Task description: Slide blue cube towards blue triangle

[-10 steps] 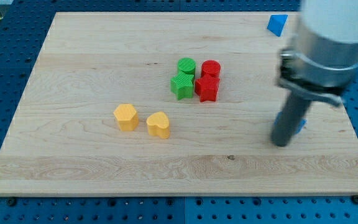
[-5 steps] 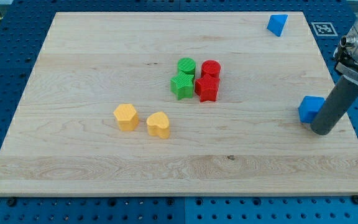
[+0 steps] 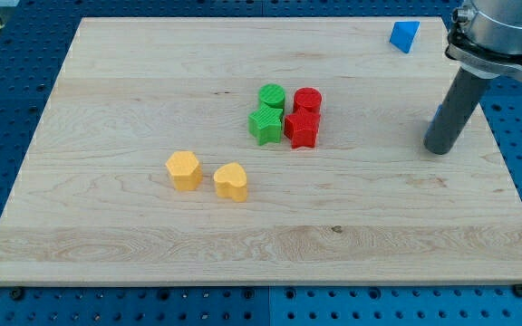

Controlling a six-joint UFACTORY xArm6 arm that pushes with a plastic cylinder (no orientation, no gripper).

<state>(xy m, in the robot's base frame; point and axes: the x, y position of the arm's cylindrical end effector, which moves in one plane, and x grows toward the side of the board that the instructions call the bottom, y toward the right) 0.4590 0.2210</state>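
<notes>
Near edge of the board [image 3: 243, 258], toward the view's bottom: bare wood. Next up, a yellow pair: yellow block [image 3: 184, 170] and yellow heart [image 3: 231, 182], close together, well to the view's left of my tip.

Mid-board cluster, packed and touching: green star [image 3: 265, 125], green cylinder [image 3: 272, 96], red star [image 3: 301, 129], red cylinder [image 3: 307, 100]. All well left of my tip, out of the push line.

My tip [image 3: 439, 149] rests on the board at the view's right. It is a plain rod; it grips nothing. The blue cube [image 3: 436, 117] shows only as a thin sliver at the rod's left edge, just above the tip, mostly hidden behind the rod. Contact likely, cannot confirm.

Far corner, top right: blue triangle [image 3: 405, 35], apart from the cube.

Key relation: the cube lies on the far side of the tip, and the triangle lies farther up and slightly to the view's left of it. Judgement: tip, cube and triangle are roughly in line, so a push toward the view's top, biased a little left, should close the gap.
</notes>
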